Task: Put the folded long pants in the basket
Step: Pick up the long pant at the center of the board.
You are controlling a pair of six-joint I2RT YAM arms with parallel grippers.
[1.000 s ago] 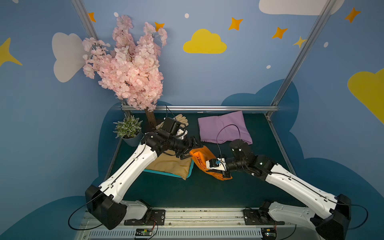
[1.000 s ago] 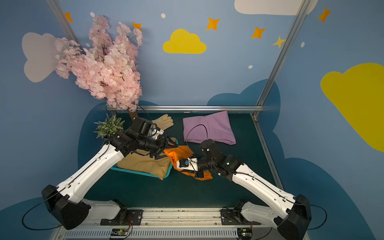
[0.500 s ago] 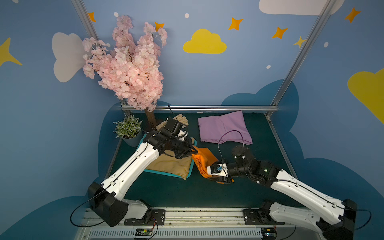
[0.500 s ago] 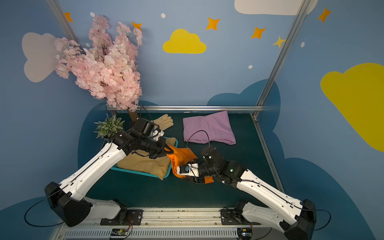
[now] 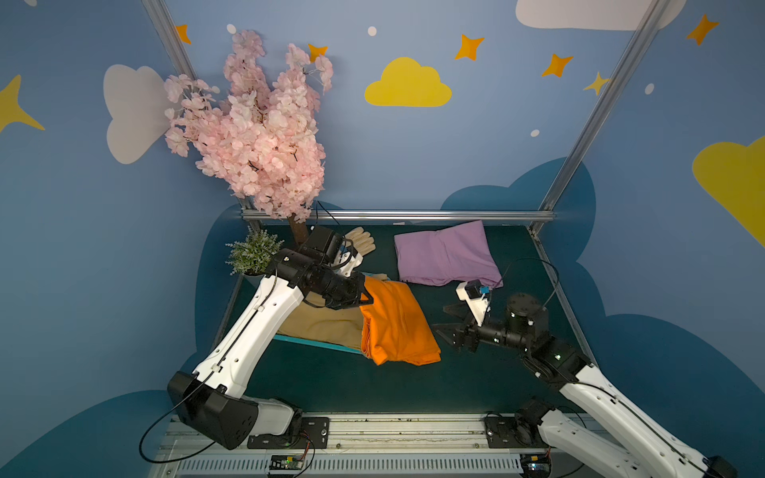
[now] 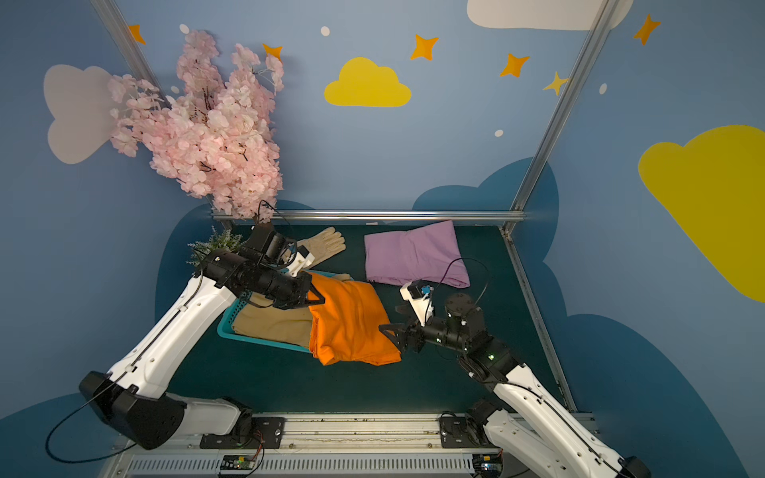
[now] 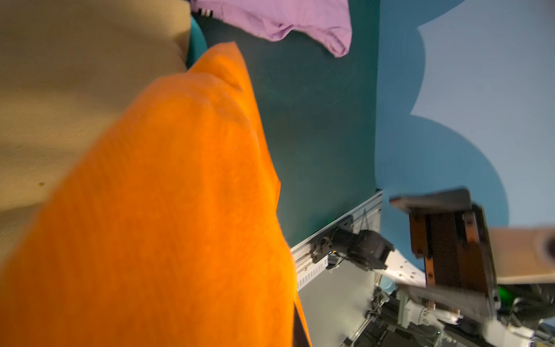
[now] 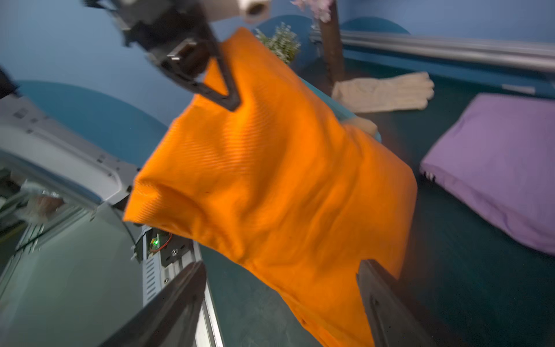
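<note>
As the left gripper (image 5: 366, 300) pinches the orange pants' (image 5: 397, 327) edge, the evidently soft cloth droops near the wide-open right gripper (image 5: 439, 318).

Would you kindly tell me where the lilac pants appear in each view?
In a top view: lilac pants lie flat by the back rail.
In a top view: same spot, beyond the orange pants.
Left wrist: lilac pants past the orange pants' tip.
Right wrist: on the mat beside the orange pants, lilac pants.
Shared landmark: orange pants, in all four views.
</note>
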